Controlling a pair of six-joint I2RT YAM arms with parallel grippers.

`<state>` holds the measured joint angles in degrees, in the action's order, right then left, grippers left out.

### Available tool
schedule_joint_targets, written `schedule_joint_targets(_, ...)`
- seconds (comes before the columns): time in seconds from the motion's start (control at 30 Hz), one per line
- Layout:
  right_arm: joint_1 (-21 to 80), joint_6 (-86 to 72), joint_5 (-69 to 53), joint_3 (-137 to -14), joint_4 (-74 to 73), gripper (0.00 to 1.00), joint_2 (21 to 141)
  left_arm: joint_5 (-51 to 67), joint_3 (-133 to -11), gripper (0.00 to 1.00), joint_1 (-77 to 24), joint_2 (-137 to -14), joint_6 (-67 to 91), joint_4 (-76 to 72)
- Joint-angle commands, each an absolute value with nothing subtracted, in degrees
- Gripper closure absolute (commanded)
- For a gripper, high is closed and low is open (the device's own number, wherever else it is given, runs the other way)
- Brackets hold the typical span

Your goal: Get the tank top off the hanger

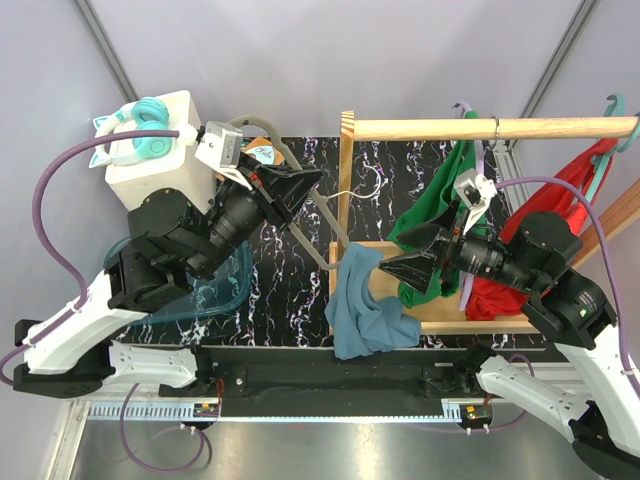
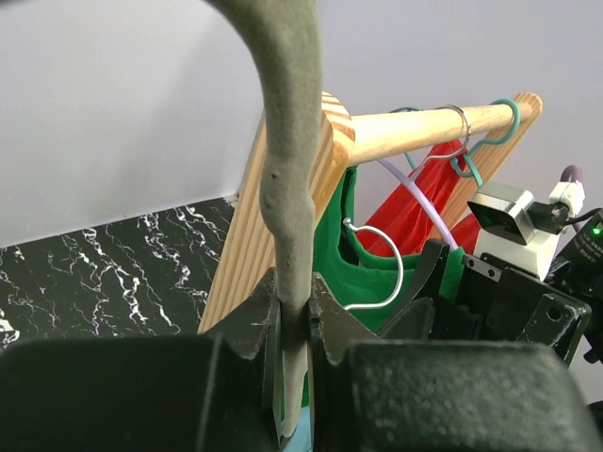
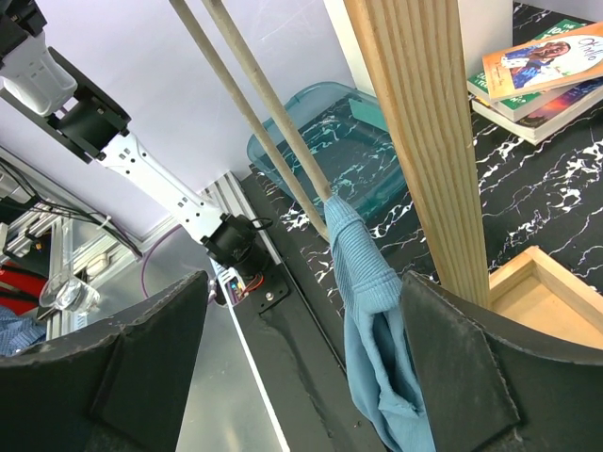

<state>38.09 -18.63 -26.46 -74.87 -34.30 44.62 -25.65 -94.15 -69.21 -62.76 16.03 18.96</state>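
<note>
Most of the tank top (image 1: 365, 312) hangs off the hanger (image 2: 292, 141), caught on one tip. Left end effector (image 1: 296, 190) clamps the hanger; right end effector (image 1: 415, 262) gapes wide

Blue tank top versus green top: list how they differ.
The blue tank top droops from one end of the grey hanger that the left gripper clamps; the green top hangs from the wooden rail. The blue one is bunched up; the green one spreads wider. Both are hanging.

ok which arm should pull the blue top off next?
Right: the right gripper is open beside the blue tank top draped on the end of the hanger; the left gripper is shut on it.
</note>
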Motion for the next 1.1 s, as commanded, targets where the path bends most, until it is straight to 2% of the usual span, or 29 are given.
schedule_joint_targets(0.0, 38.2, -18.4, -27.3, -75.1, -33.8, 0.11, 45.1, -24.4, -96.5, 1.00, -69.0, -62.8, 14.3, 16.4)
schedule_joint_targets(0.23, 38.2, -18.4, -28.0, -74.7, -33.8, 0.13, 44.9, -24.1, -101.7, 1.00, -69.0, -65.9, 9.2, 24.3)
schedule_joint_targets(0.37, 38.2, -18.4, -28.2, -74.2, -33.8, 0.13, 45.3, -19.2, -101.3, 1.00, -69.0, -65.0, 7.1, 25.1)
schedule_joint_targets(0.57, 38.1, -18.8, -29.1, -73.7, -33.2, 0.14, 46.0, -24.8, -98.5, 1.00, -69.0, -62.9, 15.8, 23.5)
schedule_joint_targets(0.8, 38.2, -19.9, -31.7, -73.0, -32.7, 0.14, 44.7, -20.0, -85.9, 1.00, -69.0, -58.1, 33.0, 7.5)
schedule_joint_targets(1.07, 38.1, -23.5, -34.0, -70.0, -31.7, 0.21, 39.1, -22.2, -70.1, 1.00, -69.0, -52.7, 46.5, -12.2)
